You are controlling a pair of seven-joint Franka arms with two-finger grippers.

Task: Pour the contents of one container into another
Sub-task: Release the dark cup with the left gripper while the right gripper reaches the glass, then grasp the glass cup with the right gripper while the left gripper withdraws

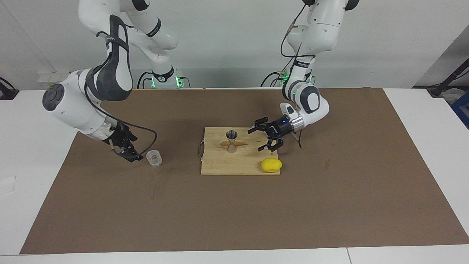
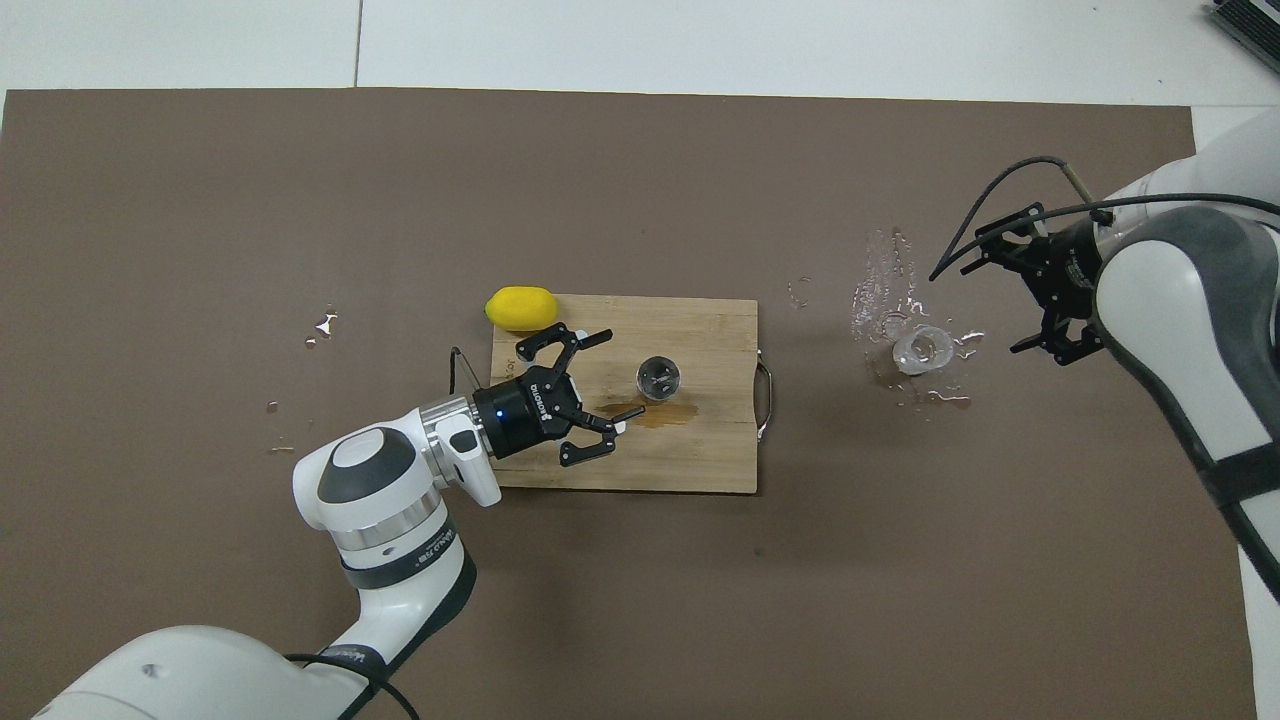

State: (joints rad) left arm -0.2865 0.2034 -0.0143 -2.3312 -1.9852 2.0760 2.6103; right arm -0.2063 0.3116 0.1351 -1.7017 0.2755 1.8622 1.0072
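The small clear glass tumbler stands upright on the brown mat toward the right arm's end of the table. My right gripper is open and empty beside it, just apart from it. The silvery hourglass jigger stands upright on the wooden cutting board. My left gripper is open and empty low over the board, beside the jigger and not touching it.
A yellow lemon lies at the board's corner. A wet streak marks the board by the jigger. Spilled drops lie on the mat around the tumbler.
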